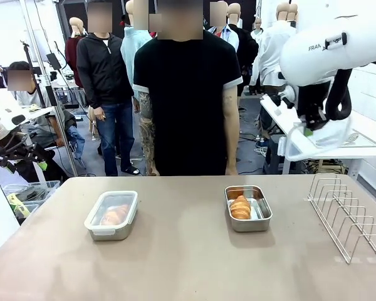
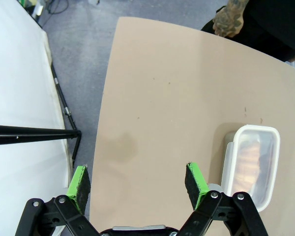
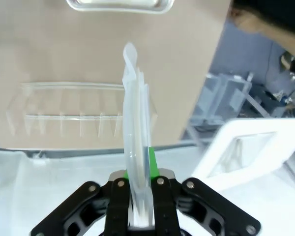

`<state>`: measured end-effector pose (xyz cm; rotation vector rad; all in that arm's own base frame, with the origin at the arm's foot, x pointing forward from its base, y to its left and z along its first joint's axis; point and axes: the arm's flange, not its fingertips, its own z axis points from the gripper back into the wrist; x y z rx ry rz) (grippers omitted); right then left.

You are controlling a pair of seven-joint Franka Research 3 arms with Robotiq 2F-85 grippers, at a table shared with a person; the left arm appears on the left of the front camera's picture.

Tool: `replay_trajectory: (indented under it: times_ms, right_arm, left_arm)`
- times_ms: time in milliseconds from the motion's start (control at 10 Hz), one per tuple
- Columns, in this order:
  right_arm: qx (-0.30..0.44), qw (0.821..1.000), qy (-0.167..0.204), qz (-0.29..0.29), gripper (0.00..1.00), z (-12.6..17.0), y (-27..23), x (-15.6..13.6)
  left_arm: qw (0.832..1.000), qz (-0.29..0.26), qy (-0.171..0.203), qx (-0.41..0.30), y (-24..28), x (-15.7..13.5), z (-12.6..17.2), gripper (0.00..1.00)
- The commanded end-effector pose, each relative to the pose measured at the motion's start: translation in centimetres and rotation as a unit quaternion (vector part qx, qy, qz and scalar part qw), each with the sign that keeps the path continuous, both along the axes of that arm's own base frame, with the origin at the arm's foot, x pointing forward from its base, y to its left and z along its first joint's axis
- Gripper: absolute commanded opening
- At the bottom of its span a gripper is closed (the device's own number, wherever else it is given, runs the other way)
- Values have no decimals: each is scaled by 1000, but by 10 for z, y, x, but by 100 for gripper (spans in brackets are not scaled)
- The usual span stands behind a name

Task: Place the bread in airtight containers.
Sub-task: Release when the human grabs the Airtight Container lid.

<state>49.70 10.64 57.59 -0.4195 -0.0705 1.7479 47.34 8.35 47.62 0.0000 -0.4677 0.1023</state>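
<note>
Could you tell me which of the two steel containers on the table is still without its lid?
The right-hand container, in front of the person's arm, is open with a croissant showing bare. The left container already wears its clear lid.

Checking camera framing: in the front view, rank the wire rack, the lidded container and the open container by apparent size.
1. Wire rack, largest, though nearer the camera.
2–3. Lidded container and open container look alike; no ranking.

On the table (image 1: 188,263), the lidded container (image 1: 111,215) sits left, the open container (image 1: 248,207) with a croissant (image 1: 240,206) right, the rack (image 1: 349,215) farther right.
</note>
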Motion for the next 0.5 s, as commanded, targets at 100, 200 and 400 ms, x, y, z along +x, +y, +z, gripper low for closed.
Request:
replay_trajectory:
  times_ms: [100, 200, 400]
  right_arm:
    - [-6, 981, -105, 164, 0, -9, 32, 20]
    - [20, 979, -138, 151, 0, -6, 44, 32]
    - [36, 969, -131, 207, 0, -4, 63, 51]
  left_arm:
    - [1000, 3, 0, 0, 1, -1, 0, 100]
    - [1000, 3, 0, 0, 1, -1, 0, 100]
    - [1000, 3, 0, 0, 1, -1, 0, 100]
